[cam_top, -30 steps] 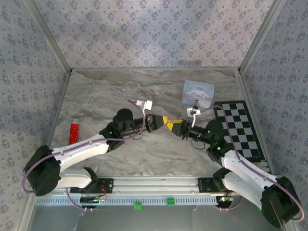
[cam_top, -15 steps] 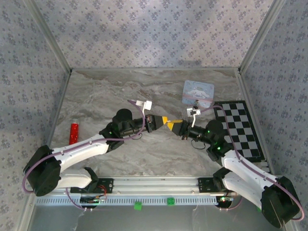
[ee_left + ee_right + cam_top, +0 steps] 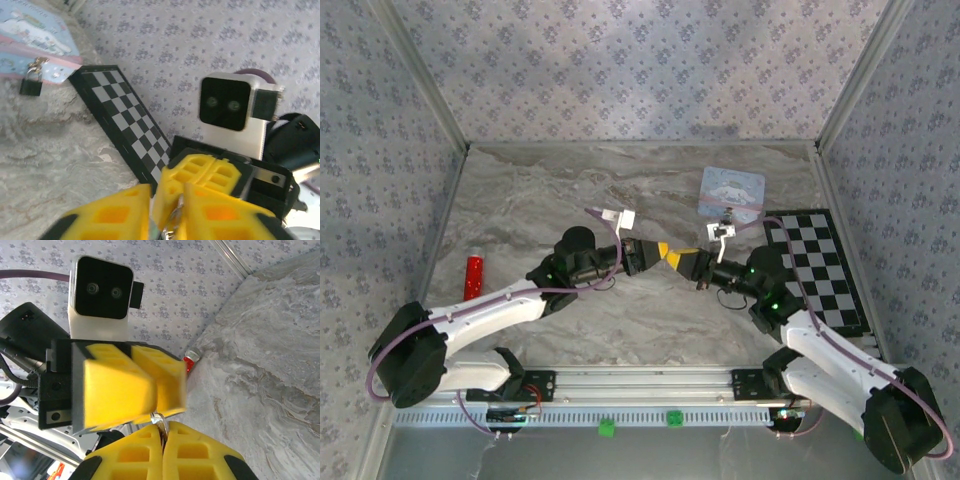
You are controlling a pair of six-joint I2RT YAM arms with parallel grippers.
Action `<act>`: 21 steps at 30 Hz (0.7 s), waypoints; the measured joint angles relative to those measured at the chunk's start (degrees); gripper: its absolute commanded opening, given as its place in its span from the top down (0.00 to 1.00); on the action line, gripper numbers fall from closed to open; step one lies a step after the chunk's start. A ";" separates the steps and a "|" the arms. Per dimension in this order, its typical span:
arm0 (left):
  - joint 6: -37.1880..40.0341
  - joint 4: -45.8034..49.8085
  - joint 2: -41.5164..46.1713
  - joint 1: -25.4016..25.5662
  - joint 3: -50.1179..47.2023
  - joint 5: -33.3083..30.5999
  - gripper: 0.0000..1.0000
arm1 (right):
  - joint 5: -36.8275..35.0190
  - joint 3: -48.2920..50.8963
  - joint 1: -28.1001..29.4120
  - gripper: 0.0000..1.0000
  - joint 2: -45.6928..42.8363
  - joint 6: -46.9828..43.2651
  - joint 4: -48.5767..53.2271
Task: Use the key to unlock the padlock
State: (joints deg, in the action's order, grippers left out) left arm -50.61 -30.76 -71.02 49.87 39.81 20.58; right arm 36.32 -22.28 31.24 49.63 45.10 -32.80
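— So, where are the two grippers?
— They meet over the middle of the table [image 3: 540, 200]. The left gripper [image 3: 661, 250] comes in from 9 o'clock. The right gripper [image 3: 686, 261] comes in from 3 o'clock. They are tip to tip.
— What do the right fingers do?
— The right fingers [image 3: 185, 452] are pressed together. They pinch the key [image 3: 159, 419]. A small silver bit of it sticks out at their tips.
— And the left fingers?
— The left fingers [image 3: 112, 215] are a little apart. The silver bit sits in the gap between them. I cannot tell if they touch it.
— Where is the padlock?
— The padlock [image 3: 30, 86] lies on the table, well apart from both grippers. In the left wrist view it is at 10 o'clock. It is a small black block with a shiny loop on top. The loop is right at the edge of the pale blue tin [image 3: 732, 190].
— Where is the tin?
— From the grippers it is at 1 o'clock, near the back of the table.
— What else lies there?
— A black and white checkered board [image 3: 820, 265] lies at 3 o'clock by the right wall, just beside the tin. A red stick [image 3: 474, 276] lies at 9 o'clock near the left wall.
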 measured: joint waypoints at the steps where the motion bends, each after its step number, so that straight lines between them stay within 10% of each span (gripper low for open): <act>1: 0.15 0.61 0.00 -0.07 -0.04 -0.59 0.54 | -0.81 -0.94 0.04 1.00 -0.07 -0.46 1.86; 11: 1.57 11.45 6.29 -5.97 -1.97 -7.69 0.23 | -13.70 -7.21 -0.90 1.00 -3.65 -11.85 26.93; 21: 8.33 22.45 -0.24 -7.43 6.43 -7.54 0.22 | -30.12 -6.23 -9.90 1.00 -14.34 -20.76 43.93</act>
State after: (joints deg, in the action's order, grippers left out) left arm -42.28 -8.32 -71.26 42.44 46.24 13.04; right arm 6.20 -28.51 21.34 35.29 24.34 11.14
